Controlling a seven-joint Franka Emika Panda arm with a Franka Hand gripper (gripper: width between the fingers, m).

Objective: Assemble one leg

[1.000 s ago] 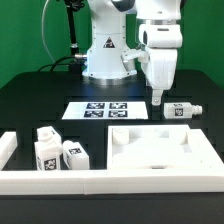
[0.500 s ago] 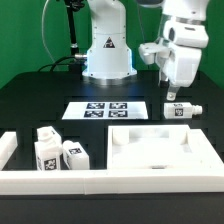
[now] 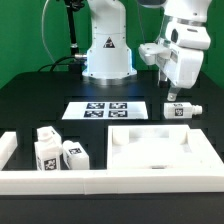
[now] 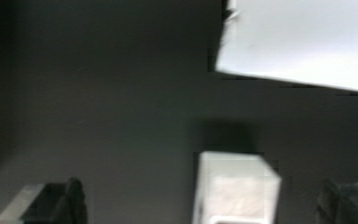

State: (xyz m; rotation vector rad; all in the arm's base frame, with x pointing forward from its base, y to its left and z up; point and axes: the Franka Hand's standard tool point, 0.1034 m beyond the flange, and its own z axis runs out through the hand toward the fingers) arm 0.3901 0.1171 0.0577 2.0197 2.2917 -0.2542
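Observation:
A leg (image 3: 180, 110), a small white post with marker tags and a stub at its end, lies on its side on the black table at the exterior view's right. My gripper (image 3: 173, 96) hangs just above it, open and empty. In the wrist view the leg (image 4: 240, 188) shows as a blurred white block between my two dark fingers (image 4: 55, 203), and my gripper (image 4: 206, 205) does not touch it. Two more legs (image 3: 45, 149) (image 3: 72, 153) are at the exterior view's left, by the white barrier.
The marker board (image 3: 105, 109) lies mid-table before the robot base. A large flat white slab (image 3: 160, 148) lies in front of the leg. A low white barrier (image 3: 100, 184) runs along the front edge. A blurred white surface (image 4: 309, 45) shows in the wrist view.
The gripper moved to the exterior view's right, from beside the marker board to above the lying leg, and is still moving slowly. The parts have not moved.

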